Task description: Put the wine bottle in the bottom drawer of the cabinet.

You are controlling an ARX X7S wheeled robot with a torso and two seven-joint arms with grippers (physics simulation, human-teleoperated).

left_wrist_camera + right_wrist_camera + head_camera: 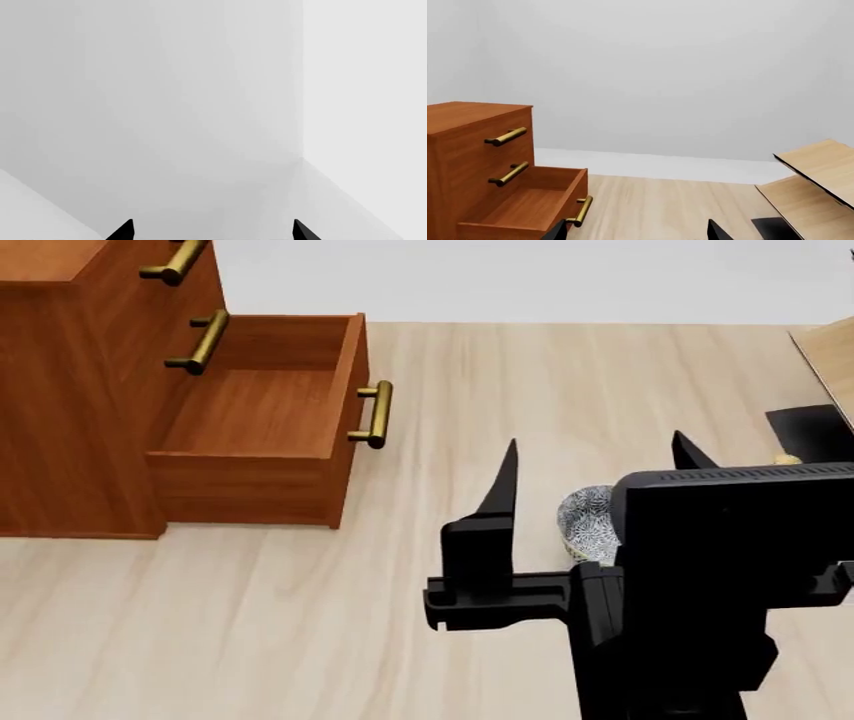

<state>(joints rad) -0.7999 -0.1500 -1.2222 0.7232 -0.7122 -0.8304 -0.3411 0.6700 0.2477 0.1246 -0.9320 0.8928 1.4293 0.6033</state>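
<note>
The reddish-brown cabinet [67, 390] stands at the left on the floor, and also shows in the right wrist view [467, 130]. Its bottom drawer [350, 390] is pulled out and empty, brass handle [378, 415] on its front; it also shows in the right wrist view [527, 200]. My right gripper [598, 465] is open and empty, right of the drawer and above the floor; its fingertips frame the right wrist view [637, 231]. My left gripper [213, 229] is open, empty, and faces bare grey walls. The wine bottle is hidden; only a small tan bit [787, 459] shows beside the right arm.
A blue-patterned bowl [587, 520] sits on the floor, partly behind my right gripper's body. A pale wood rack [820, 175] stands at the right, with a black piece [807, 428] beside it. The floor is light wood planks.
</note>
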